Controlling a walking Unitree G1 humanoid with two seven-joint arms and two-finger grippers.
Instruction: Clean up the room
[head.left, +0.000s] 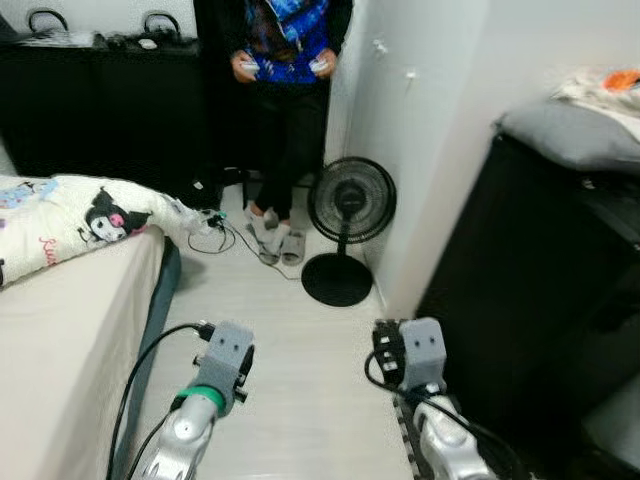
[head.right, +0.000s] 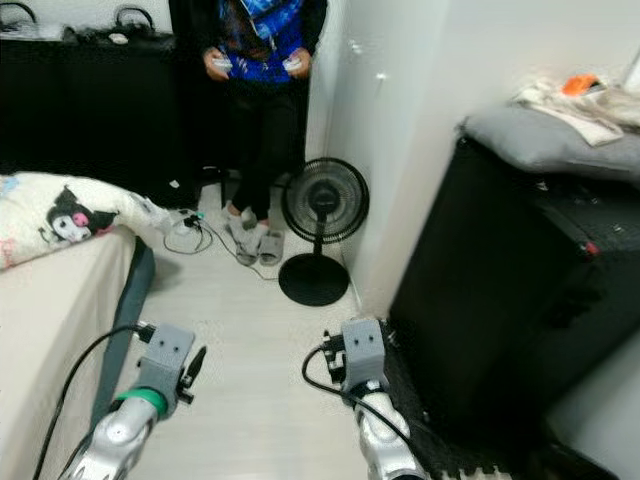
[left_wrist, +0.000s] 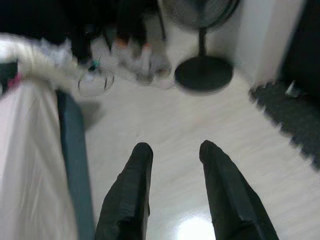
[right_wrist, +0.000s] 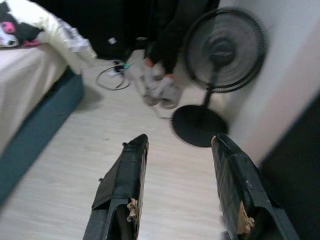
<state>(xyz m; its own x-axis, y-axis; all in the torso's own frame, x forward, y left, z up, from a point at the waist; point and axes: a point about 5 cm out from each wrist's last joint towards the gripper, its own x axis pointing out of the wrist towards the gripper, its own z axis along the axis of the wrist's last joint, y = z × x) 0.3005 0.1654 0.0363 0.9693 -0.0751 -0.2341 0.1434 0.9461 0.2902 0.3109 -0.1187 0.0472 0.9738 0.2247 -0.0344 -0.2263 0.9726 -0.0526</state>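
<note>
Nothing picked up yet. I've got both arms held low over the pale floor (head.left: 300, 340). Left gripper (left_wrist: 172, 150) fingers apart, holding nothing, bed (head.left: 70, 330) edge just beside it. Right gripper (right_wrist: 177, 145) fingers apart too, nothing between, near the black cabinet (head.left: 530, 300). Ahead: black fan (head.left: 350, 205) standing on floor by the white wall, cables (head.left: 215, 235) near bed w/ cartoon blanket (head.left: 90, 215). A person (head.left: 290, 100) stands beyond the fan, slippers on.
</note>
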